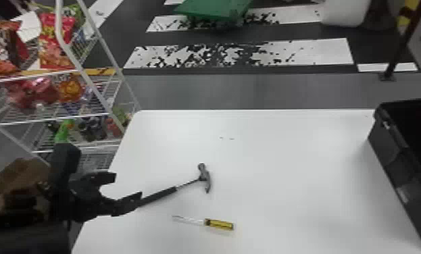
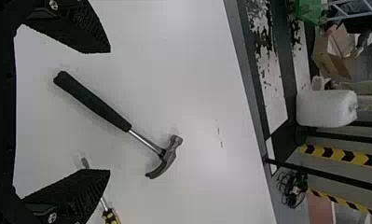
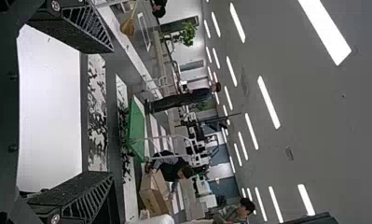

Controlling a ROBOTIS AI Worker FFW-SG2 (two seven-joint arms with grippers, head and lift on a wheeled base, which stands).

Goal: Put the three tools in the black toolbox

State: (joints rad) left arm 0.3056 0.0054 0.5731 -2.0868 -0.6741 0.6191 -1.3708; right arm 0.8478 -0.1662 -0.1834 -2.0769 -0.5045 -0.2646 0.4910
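Lying on the white table [image 1: 287,152] was one claw hammer [image 1: 159,196], grip end near the left gripper [image 1: 128,186], fingers spread; shaft slanted rightward and away. The left arm [image 1: 20,216] seemed nearer.

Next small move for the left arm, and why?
I'd probably ease the left gripper down around the handle of the hammer before closing. Its fingers are apart and grip nothing, while the hammer lies on the table with its handle end towards the gripper and its head farther out.
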